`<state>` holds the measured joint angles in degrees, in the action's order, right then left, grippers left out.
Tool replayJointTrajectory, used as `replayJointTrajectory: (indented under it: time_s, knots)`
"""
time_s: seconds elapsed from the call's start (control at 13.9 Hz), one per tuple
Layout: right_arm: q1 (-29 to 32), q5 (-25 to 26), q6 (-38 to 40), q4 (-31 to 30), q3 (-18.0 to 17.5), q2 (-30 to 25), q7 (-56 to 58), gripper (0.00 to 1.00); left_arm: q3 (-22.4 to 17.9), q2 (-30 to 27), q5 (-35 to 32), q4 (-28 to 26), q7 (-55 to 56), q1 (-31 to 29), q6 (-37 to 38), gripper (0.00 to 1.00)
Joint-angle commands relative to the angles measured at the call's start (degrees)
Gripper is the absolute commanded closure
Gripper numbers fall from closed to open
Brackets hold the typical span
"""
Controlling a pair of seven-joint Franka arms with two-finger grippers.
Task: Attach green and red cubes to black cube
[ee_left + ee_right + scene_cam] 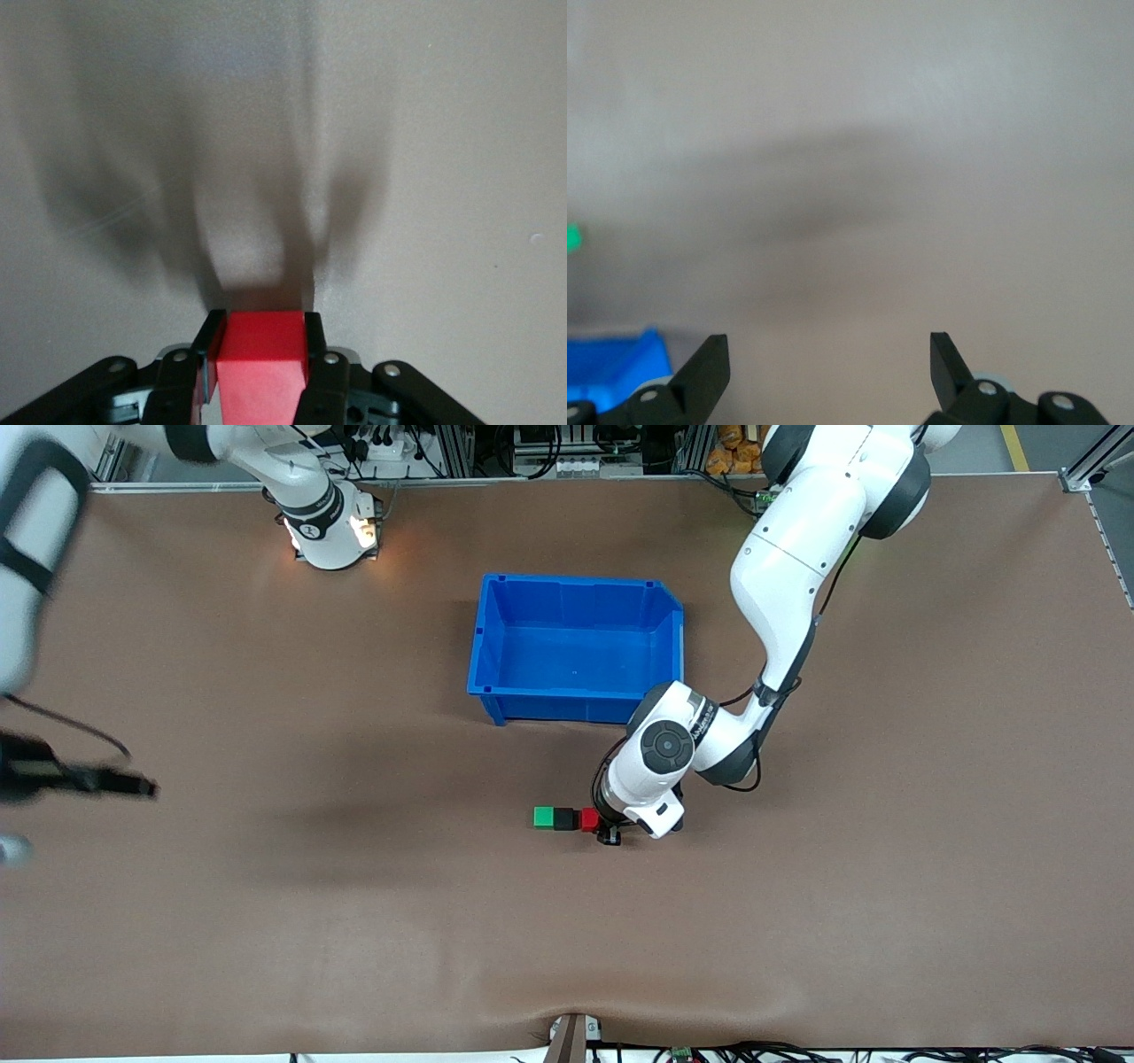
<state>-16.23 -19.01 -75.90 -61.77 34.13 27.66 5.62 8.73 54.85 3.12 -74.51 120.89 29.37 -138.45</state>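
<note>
A green cube point(543, 817), a black cube point(564, 818) and a red cube point(590, 819) stand in a row on the table, nearer to the front camera than the blue bin. The black cube is in the middle. My left gripper point(606, 831) is down at the red end of the row and shut on the red cube point(261, 354), with a finger on each side. The black and green cubes are hidden in the left wrist view. My right gripper point(133, 786) is open and empty point(828, 350), up in the air over the right arm's end of the table.
An empty blue bin point(567, 707) stands at the table's middle, farther from the front camera than the cubes; its corner shows in the right wrist view point(611, 363). Brown table surface lies all around the row.
</note>
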Motion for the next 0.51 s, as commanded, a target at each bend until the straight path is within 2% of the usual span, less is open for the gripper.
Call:
replayJointTrajectory:
  time_s: [0.0, 0.07, 0.22, 0.29, 0.36, 0.43]
  knots:
    - [-7.21, 10.01, -4.31, -18.43, -1.08, -15.32, 0.62, 0.0, -0.38, 2.9, 0.92, 1.73, 1.01, 2.27, 0.11, 1.0]
    - [-8.81, 13.18, -6.69, -22.83, -1.17, -18.75, 0.53, 0.0, -0.47, 2.9, 0.92, 1.73, 0.92, 2.62, 0.11, 1.0]
    - [-8.82, 13.65, -10.65, -28.74, -1.17, -23.43, 0.62, 0.0, -0.47, 2.9, 0.92, 1.82, 0.75, 2.63, 0.11, 1.0]
    - [-8.82, 13.65, -11.36, -29.72, -1.17, -24.31, 0.62, 0.0, -0.47, 2.9, 0.92, 1.73, 0.66, 2.54, 0.11, 1.0]
    - [-9.0, 13.74, -10.76, -29.73, -1.25, -24.5, 0.62, 0.0, -0.47, 2.9, 0.92, 1.73, 0.57, 2.54, 0.11, 0.91]
    - [-9.08, 13.82, -10.06, -29.9, -1.34, -24.5, 0.7, 0.0, -0.47, 2.9, 0.92, 1.65, 0.48, 2.45, 0.2, 0.66]
